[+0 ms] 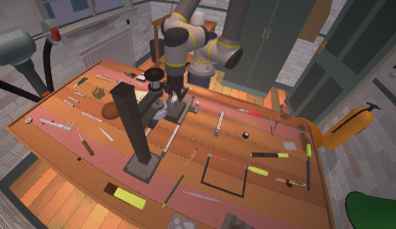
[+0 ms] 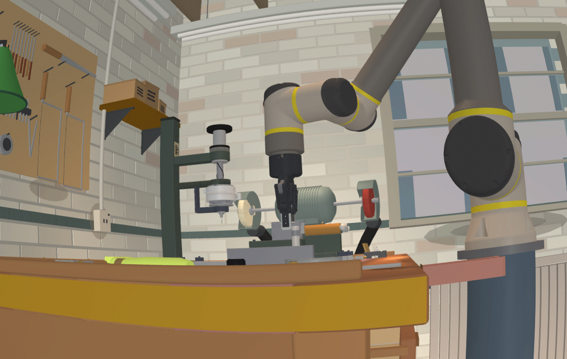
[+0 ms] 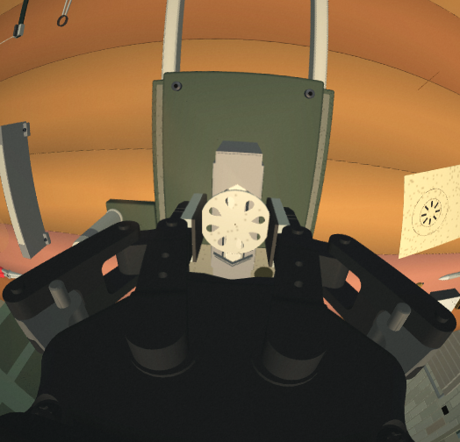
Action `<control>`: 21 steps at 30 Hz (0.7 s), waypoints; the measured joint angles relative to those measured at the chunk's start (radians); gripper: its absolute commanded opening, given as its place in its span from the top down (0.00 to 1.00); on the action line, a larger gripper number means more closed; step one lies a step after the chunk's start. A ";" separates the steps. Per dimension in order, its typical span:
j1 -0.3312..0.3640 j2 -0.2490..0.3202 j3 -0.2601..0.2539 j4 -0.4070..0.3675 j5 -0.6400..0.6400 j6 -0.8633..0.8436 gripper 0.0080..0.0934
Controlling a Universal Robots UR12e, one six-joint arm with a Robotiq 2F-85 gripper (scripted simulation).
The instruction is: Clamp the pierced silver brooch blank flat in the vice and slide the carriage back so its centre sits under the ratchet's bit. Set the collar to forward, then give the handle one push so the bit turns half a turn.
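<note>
The pierced round brooch blank (image 3: 235,222) sits flat between the two finger pads of my gripper (image 3: 234,223), which is closed on its rim. I hold it just above the grey jaws of the vice (image 3: 237,171) on the green carriage (image 3: 241,144). The gripper (image 2: 286,213) points straight down over the vice (image 2: 292,232), to the right of the ratchet's bit (image 2: 220,215). The ratchet's black-topped handle (image 2: 219,130) and pale toothed collar (image 2: 220,194) hang from the dark green post (image 2: 170,187). The carriage (image 1: 179,109) stands on its rails behind the post (image 1: 132,123).
A cream paper sheet with a brooch pattern (image 3: 432,212) lies on the bench right of the carriage. A bench grinder (image 2: 314,203) stands behind the vice. Rules, files, screwdrivers and a black square frame (image 1: 224,176) are scattered across the bench.
</note>
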 measured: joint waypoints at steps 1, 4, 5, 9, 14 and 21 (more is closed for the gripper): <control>0.000 0.000 0.000 0.000 0.000 0.000 1.00; 0.000 0.000 0.000 0.000 0.000 0.000 0.97; 0.000 0.000 0.000 0.000 0.000 0.000 0.95; 0.000 0.000 0.000 0.000 0.000 0.000 0.85; 0.000 0.000 0.000 0.000 0.000 0.000 0.74; 0.000 0.000 0.000 0.000 0.000 0.000 0.57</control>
